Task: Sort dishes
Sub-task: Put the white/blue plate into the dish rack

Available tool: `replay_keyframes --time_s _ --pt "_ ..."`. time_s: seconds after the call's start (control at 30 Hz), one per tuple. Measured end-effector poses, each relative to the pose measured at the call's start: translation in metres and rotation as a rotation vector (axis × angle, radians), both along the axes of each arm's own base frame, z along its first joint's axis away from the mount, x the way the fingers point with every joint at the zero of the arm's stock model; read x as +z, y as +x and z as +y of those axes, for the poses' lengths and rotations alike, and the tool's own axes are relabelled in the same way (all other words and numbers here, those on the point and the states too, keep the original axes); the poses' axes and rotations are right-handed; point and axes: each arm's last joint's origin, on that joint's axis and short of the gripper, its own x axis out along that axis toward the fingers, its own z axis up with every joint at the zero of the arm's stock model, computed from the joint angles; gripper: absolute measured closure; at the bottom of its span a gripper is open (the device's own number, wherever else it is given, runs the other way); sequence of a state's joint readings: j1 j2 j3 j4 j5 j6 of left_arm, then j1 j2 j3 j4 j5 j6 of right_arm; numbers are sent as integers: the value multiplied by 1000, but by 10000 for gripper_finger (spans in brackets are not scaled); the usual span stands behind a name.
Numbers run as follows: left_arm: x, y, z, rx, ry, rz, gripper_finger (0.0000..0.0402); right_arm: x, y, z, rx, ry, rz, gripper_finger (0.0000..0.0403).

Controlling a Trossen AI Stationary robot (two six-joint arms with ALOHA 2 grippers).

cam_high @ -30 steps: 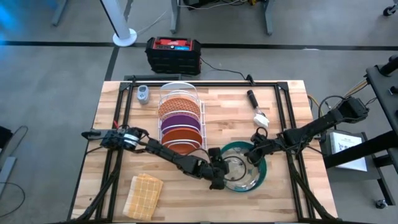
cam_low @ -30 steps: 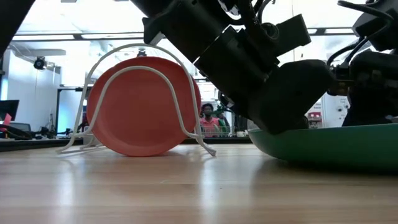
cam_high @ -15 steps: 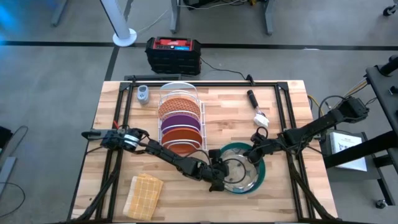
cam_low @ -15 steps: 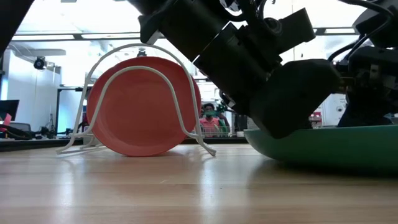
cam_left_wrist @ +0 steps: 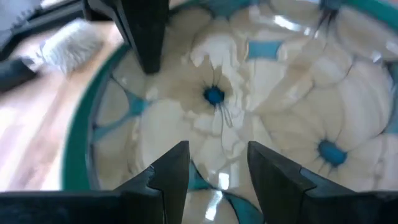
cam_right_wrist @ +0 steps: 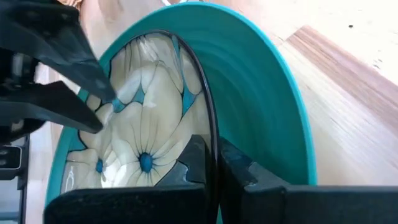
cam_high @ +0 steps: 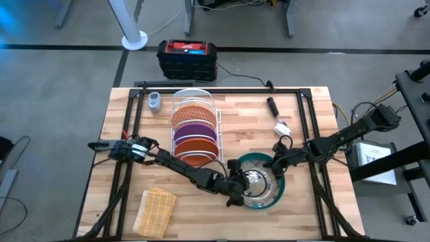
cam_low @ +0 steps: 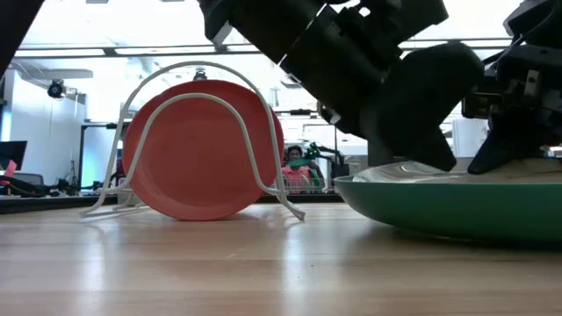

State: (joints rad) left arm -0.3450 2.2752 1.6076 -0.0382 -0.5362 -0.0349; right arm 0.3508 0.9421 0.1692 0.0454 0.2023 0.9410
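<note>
A cream flower-patterned plate point(cam_high: 259, 188) lies inside the larger teal-green plate point(cam_high: 283, 183) at the table's near middle. My right gripper point(cam_high: 273, 163) is at the plates' far right rim, shut on the cream plate's thin edge. My left gripper point(cam_high: 242, 191) reaches in from the left, and its open fingers point(cam_left_wrist: 177, 165) stand over the cream plate's left part. In the low view the cream plate's edge point(cam_low: 395, 172) shows just above the teal rim point(cam_low: 439, 206). At least four more plates stand in the rack. My right gripper pinches the cream plate's rim point(cam_right_wrist: 210, 134) between its two fingers, one on the plate's upper face and one on the side toward the teal plate point(cam_right_wrist: 267, 93). It comes slanting down from the table's far right. My left gripper: I cannot tell whether it touches the cream plate.
A white wire rack point(cam_high: 195, 101) at the far middle holds a whitish, an orange-patterned, a purple and an orange plate point(cam_low: 202, 149) on edge. A tan woven cloth point(cam_high: 156, 210) lies near left, a dish brush point(cam_high: 278, 118) far right, a small grey thing point(cam_high: 154, 102) far left.
My left gripper has risen a little over the plates' left rim. In the low view the cream plate's edge now shows above the teal rim, where the gripper covered it before, and the teal plate's rim has crept slightly toward the rack.
</note>
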Motion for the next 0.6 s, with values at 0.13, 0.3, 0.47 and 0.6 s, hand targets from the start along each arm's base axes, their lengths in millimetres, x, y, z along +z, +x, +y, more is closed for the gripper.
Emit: replay_keyframes --time_s 0.13,0.3,0.47,0.6 --pt "3 1 0 -15 5 -9 249 0 -3 -1 -12 -8 25 401" --pt "5 2 -2 -32 -20 -33 249 1 -4 -2 -24 1 31 401" --pt "12 3 -2 -33 -19 -66 249 4 -5 -2 -22 5 13 401" --pt "15 3 -2 -36 -16 -77 249 7 -6 -3 -17 5 -5 401"
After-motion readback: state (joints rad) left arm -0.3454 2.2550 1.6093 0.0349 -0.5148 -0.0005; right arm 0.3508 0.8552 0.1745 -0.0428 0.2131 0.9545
